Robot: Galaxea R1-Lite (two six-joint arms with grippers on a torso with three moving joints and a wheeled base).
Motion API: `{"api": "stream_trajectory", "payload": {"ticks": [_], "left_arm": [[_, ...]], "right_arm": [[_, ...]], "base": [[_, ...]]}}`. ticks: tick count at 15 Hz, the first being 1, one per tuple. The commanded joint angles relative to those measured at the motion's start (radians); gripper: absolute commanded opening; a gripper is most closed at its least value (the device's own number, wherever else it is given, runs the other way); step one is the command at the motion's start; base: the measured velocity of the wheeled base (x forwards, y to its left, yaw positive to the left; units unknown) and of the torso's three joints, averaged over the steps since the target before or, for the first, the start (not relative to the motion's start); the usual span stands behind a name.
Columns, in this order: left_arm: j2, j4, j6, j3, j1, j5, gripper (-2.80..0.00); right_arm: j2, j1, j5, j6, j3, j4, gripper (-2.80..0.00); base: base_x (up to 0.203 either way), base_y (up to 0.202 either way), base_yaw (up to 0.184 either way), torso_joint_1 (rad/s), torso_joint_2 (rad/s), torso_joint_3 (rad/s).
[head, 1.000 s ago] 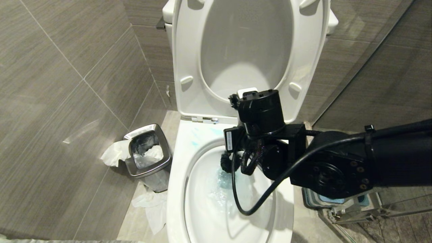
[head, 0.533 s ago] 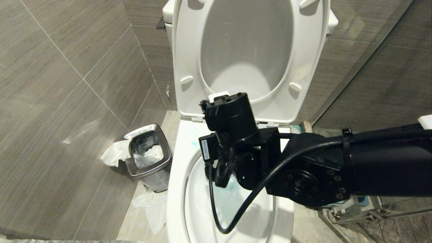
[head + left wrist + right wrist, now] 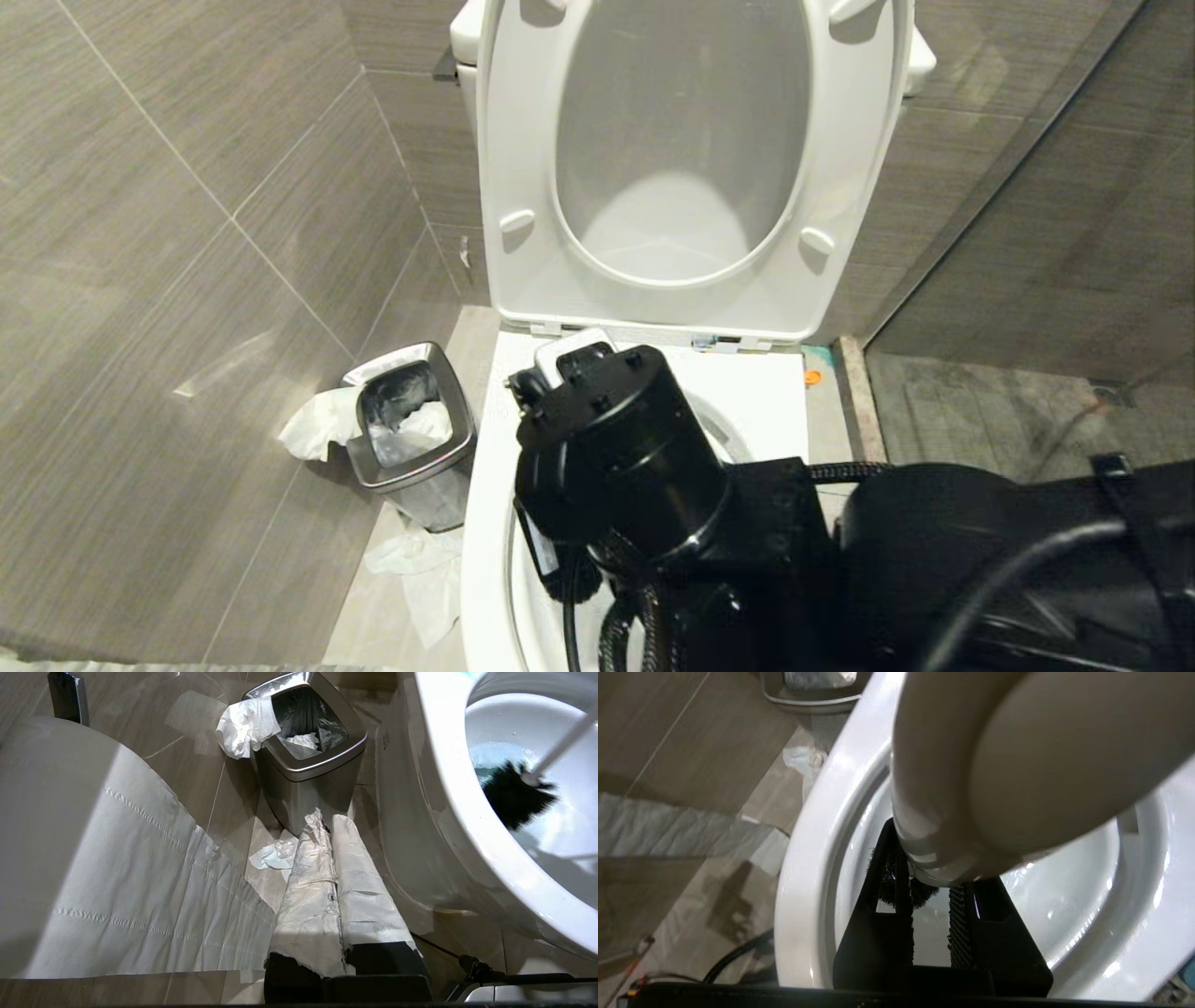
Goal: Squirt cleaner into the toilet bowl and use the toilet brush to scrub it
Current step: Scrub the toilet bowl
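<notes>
The white toilet bowl [image 3: 485, 523] stands with its seat and lid [image 3: 523, 168] raised. My right arm [image 3: 635, 485] reaches over the basin and hides most of it in the head view. In the right wrist view my right gripper [image 3: 931, 882] is shut on the light-grey handle of the toilet brush [image 3: 1041, 756]. Its black bristle head [image 3: 514, 798] sits low inside the basin near the left wall, next to bluish cleaner [image 3: 486, 756] on the water. My left gripper [image 3: 327, 821] hangs shut and holds nothing, low beside the toilet's left side; its fingers are wrapped in pale tape.
A steel-rimmed waste bin [image 3: 411, 429] stuffed with tissue stands left of the toilet, with crumpled tissue [image 3: 420, 579] on the floor beside it. A broad white paper sheet [image 3: 117, 882] lies near my left gripper. Grey tiled walls close in at left and behind; a glass panel stands on the right.
My right arm has swung the brush from the back right of the basin toward its near left, and now covers most of the bowl in the head view. The left arm stayed still.
</notes>
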Motion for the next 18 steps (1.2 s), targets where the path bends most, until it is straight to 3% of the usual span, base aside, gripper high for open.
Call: {"api": "stream_trajectory", "payload": {"ticks": [1,5,9,12,18], "left_arm": [[0.0,0.0,0.0,0.002,-0.001,0.0,-2.8],[0.0,0.0,0.0,0.002,-0.001,0.0,-2.8],[0.0,0.0,0.0,0.002,-0.001,0.0,-2.8],[0.0,0.0,0.0,0.002,-0.001,0.0,-2.8],[0.0,0.0,0.0,0.002,-0.001,0.0,-2.8]], "right_arm": [[-0.132,0.016,-0.006,0.016,0.104,0.007,-2.8],[-0.287,-0.077,-0.006,0.042,0.315,0.013,-2.8],[-0.282,-0.203,0.001,0.048,0.34,0.004,-2.8],[-0.217,-0.267,0.001,0.04,0.265,-0.037,-2.8],[-0.005,-0.282,0.001,0.002,-0.052,-0.046,-2.8]], "base": [[0.0,0.0,0.0,0.0,0.0,0.0],[0.0,0.0,0.0,0.0,0.0,0.0],[0.0,0.0,0.0,0.0,0.0,0.0],[0.0,0.0,0.0,0.0,0.0,0.0],[0.0,0.0,0.0,0.0,0.0,0.0]]}}
